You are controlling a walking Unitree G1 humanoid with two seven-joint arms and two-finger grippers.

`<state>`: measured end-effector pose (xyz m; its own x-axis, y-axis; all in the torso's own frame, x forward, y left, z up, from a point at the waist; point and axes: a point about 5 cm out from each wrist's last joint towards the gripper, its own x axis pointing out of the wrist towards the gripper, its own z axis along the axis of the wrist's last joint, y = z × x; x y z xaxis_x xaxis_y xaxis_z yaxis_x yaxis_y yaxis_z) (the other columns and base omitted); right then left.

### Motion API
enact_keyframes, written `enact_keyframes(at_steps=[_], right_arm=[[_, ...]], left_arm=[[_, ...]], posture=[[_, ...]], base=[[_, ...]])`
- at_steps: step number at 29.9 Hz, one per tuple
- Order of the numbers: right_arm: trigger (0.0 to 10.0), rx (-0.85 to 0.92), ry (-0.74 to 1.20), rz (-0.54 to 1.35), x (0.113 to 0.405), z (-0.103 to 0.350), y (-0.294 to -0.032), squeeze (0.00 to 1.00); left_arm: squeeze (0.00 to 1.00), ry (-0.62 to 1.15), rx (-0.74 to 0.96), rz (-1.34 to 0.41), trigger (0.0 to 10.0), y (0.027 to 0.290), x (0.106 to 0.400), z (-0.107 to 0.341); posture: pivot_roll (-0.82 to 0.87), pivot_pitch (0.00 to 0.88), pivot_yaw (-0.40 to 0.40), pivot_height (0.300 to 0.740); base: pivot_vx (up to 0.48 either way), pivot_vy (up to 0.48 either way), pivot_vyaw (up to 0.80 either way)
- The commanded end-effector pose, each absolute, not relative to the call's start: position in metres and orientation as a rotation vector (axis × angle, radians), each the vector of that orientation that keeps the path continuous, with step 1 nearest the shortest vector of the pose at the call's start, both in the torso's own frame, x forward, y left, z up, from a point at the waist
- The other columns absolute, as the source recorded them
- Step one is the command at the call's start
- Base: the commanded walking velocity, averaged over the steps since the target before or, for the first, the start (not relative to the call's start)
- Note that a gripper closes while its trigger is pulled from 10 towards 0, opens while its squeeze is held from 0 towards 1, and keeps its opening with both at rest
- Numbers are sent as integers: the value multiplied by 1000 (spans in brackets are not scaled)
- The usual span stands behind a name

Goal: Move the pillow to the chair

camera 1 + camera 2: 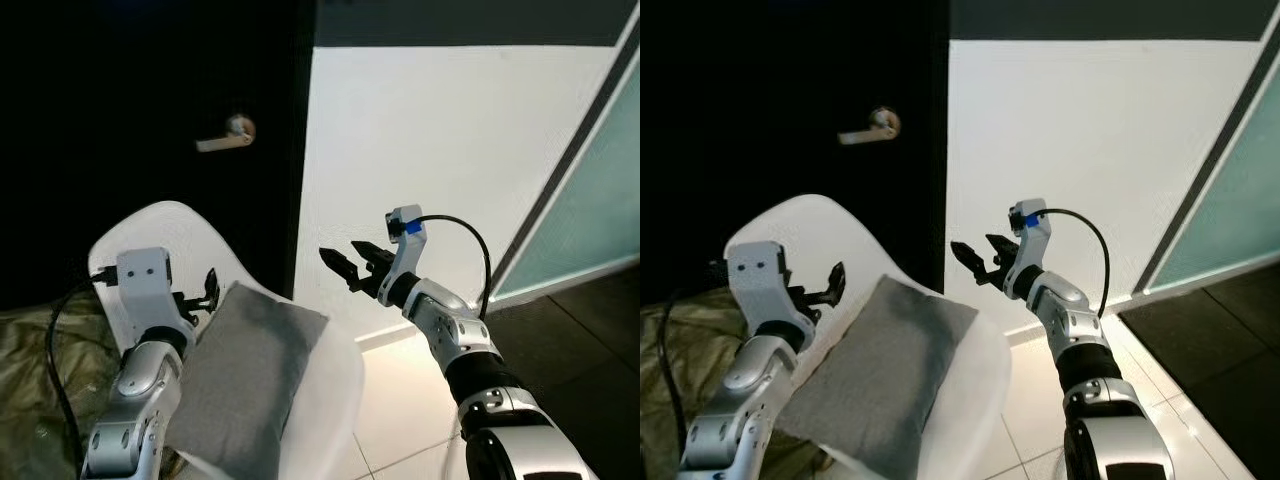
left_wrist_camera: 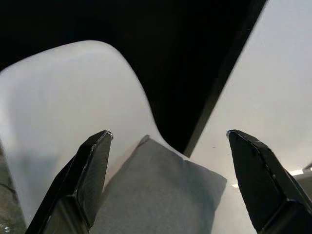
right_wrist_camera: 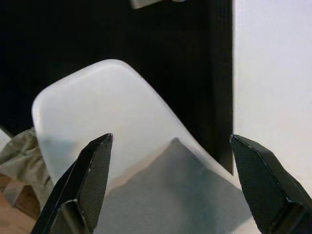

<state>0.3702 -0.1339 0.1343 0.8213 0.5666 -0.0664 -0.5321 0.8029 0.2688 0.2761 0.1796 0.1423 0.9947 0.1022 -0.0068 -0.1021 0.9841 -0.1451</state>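
A grey rectangular fabric pillow lies in the seat of a white moulded plastic shell chair, one short edge leaning toward the curved backrest and the other reaching the near edge of the seat. The pillow rests tilted along the seat's slope, its far right corner close to the chair's right rim.

The left gripper is raised at the left side of the chair, just beside the pillow's far left edge; its two black fingers are spread wide apart and enclose nothing, with the pillow and backrest visible between them in the left wrist view. The right gripper is held up to the right of the chair, apart from the pillow and in front of the white wall; its fingers are likewise spread, released and empty. In the head views the right gripper's tips point left toward the chair.

Behind the chair stands a black door bearing a brushed metal lever handle. To the right of the door runs a plain white wall, bordered at far right by a dark-framed frosted pale green glass panel. A crumpled olive-green cloth lies at the near left, beside the chair. Pale glossy floor tiles show below the wall.
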Motion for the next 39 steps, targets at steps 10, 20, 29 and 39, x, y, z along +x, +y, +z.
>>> enact_keyframes(at_steps=[10,20,29,39], right_arm=[[10000,207,183,525,371,127,-145,0],[10000,118,266,336,372,114,-172,0],[10000,107,276,308,373,112,-176,0],[10000,90,283,299,374,111,-176,0]], left_arm=[[0,91,-152,124,10000,181,272,121],[0,128,-134,139,10000,184,267,113],[0,133,-128,143,10000,185,267,112],[0,135,-125,134,10000,182,268,111]], posture=[[-123,0,-95,740],[-123,0,-97,740],[-124,0,-96,740],[-122,0,-96,740]], base=[[-25,0,0],[-315,0,0],[-320,0,0],[-330,0,0]])
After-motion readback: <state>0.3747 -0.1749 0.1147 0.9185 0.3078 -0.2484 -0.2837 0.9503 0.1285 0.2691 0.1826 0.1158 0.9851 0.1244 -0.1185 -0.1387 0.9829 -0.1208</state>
